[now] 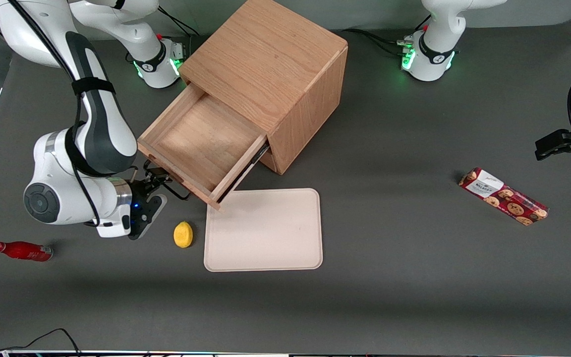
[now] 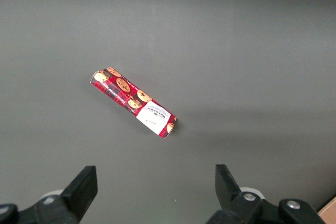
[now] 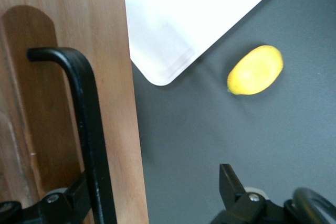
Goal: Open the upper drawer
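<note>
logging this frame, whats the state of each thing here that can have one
upper drawer: pulled well out, nothing in it
black bar handle: between the gripper's fingers
gripper: open, at the drawer front
lemon: on the table beside the tray
tray: flat, bare
red bottle: lying on its side
cookie pack: lying flat, sealed

arm: glossy white shells | dark grey panel | black cable strapped on | gripper [image 1: 159, 181]: black fingers

right arm [image 1: 94, 129]: bent low | gripper [image 3: 152, 192]: jaws apparently apart, pointing mostly down
</note>
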